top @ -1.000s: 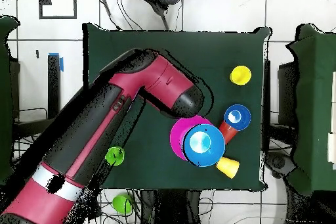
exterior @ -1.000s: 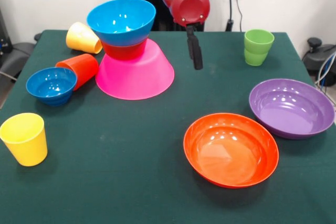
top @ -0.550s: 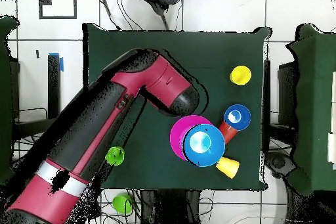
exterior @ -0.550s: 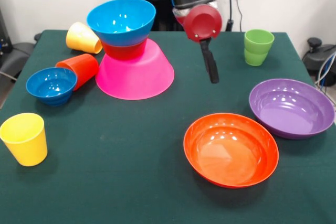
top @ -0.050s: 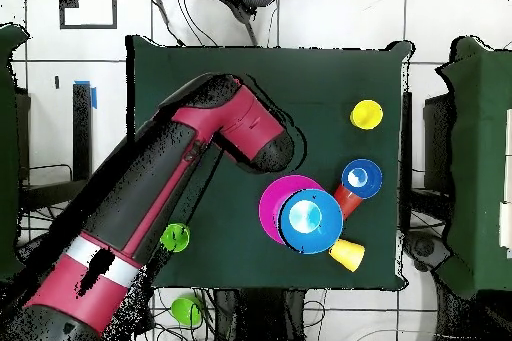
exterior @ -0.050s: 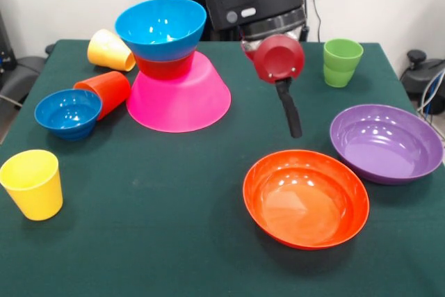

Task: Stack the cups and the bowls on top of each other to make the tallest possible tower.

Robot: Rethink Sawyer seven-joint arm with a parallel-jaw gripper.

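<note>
Right now the tool (exterior @ -0.050s: 295, 124) hangs empty high over the wide shallow orange bowl (exterior @ -0.050s: 306, 198). From the front you see only one dark finger edge-on, so I can't tell whether it's spread or closed; overhead the arm (top @ -0.050s: 190, 187) covers it.

Tower so far: large pink bowl (exterior @ -0.050s: 179, 99) upside down, small red bowl (exterior @ -0.050s: 164, 67) on it, medium blue bowl (exterior @ -0.050s: 161, 27) upright on top.

Loose pieces:
- wide shallow purple bowl (exterior @ -0.050s: 386, 142), just beside the orange one
- green cup (exterior @ -0.050s: 341, 62), upright at the far edge
- small blue bowl (exterior @ -0.050s: 68, 113), touching a tipped orange-red cup (exterior @ -0.050s: 106, 92)
- yellow cup (exterior @ -0.050s: 110, 50) lying on its side behind the tower
- second yellow cup (exterior @ -0.050s: 32, 184), upright, near corner

My read: you're heading for the shallow orange bowl. Tips:
- pinch the rim on the side nearest the tool, one finger inside, one outside
- glossy plastic, so probably slippery; close fully before lifting
- lift well clear of the blue bowl's rim before traversing
- lower slowly and centred; the stack looks top-heavy and a side nudge could topple it
</note>
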